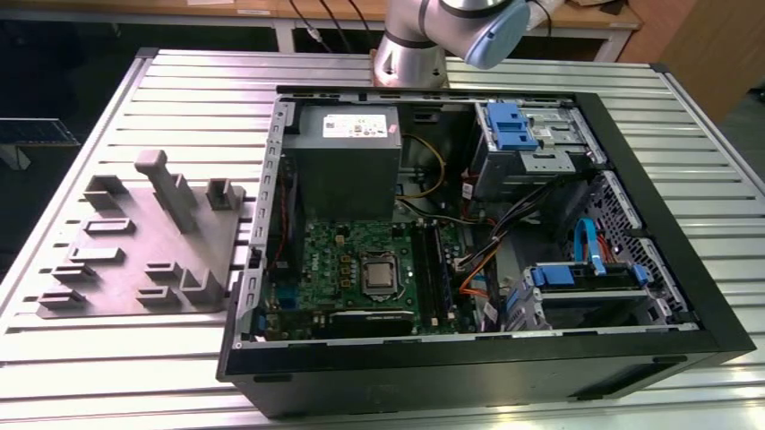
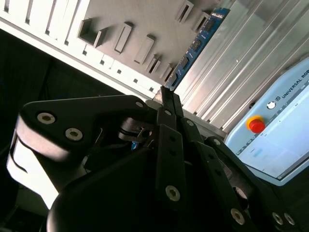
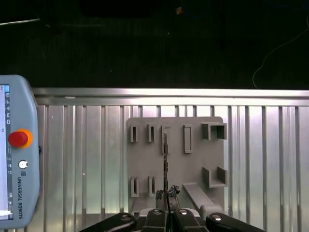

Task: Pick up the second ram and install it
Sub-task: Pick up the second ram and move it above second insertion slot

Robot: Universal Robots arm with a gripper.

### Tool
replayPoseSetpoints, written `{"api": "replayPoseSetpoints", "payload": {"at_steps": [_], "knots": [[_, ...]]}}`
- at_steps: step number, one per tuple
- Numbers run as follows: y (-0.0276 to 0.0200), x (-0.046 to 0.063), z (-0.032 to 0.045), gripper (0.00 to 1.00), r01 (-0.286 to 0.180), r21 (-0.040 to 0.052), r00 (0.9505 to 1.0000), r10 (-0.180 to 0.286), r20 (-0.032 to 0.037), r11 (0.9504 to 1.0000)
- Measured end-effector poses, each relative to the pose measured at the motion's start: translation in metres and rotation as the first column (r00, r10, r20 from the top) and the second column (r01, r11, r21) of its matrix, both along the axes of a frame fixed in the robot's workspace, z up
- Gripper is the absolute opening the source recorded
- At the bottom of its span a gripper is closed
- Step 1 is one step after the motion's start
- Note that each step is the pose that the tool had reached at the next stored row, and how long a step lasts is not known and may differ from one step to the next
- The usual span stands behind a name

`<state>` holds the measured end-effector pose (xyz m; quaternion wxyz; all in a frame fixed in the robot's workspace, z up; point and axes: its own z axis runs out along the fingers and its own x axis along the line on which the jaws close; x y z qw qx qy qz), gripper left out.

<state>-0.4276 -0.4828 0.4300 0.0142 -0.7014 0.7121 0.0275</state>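
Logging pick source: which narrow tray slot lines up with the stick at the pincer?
The slot second from the bracket pockets: the second ram overlaps it with its far tip, while the other slots show bare.

Shiny ribbed metal table [image 1: 120,358] carries a matt plastic tray [image 1: 132,246]

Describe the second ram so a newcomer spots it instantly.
Find the grey fixture tray. In the first wrist view a thin dark line crosses in front of it: the second ram, edge-on, held in the gripper. Unlike the tray's grey pockets, it shows as a long blue chip-studded card in the second wrist view.
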Motion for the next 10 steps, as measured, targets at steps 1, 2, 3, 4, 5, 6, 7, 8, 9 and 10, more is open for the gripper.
{"api": "replayPoseSetpoints", "payload": {"at_steps": [1, 2, 3, 4, 5, 6, 7, 8, 9, 10], "knots": [[0.0, 0.0, 0.0003, 0.12, 0.0, 0.0, 1.0, 0.0, 0.0, 1.0], [0.0, 0.0, 0.0003, 0.12, 0.0, 0.0, 1.0, 0.0, 0.0, 1.0], [0.0, 0.0, 0.0003, 0.12, 0.0, 0.0, 1.0, 0.0, 0.0, 1.0], [0.0, 0.0, 0.0003, 0.12, 0.0, 0.0, 1.0, 0.0, 0.0, 1.0], [0.0, 0.0, 0.0003, 0.12, 0.0, 0.0, 1.0, 0.0, 0.0, 1.0], [0.0, 0.0, 0.0003, 0.12, 0.0, 0.0, 1.0, 0.0, 0.0, 1.0], [0.0, 0.0, 0.0003, 0.12, 0.0, 0.0, 1.0, 0.0, 0.0, 1.0], [0.0, 0.0007, 0.0004, 0.12, 0.0, -0.0001, 1.0, 0.0, -0.0001, 1.0], [0.0, 0.0017, 0.0005, 0.12, 0.0, -0.0001, 1.0, 0.0, -0.0002, 1.0], [0.0, 0.0029, 0.0004, 0.12, 0.0, 0.0, 1.0, 0.0, -0.0001, 1.0]]}}
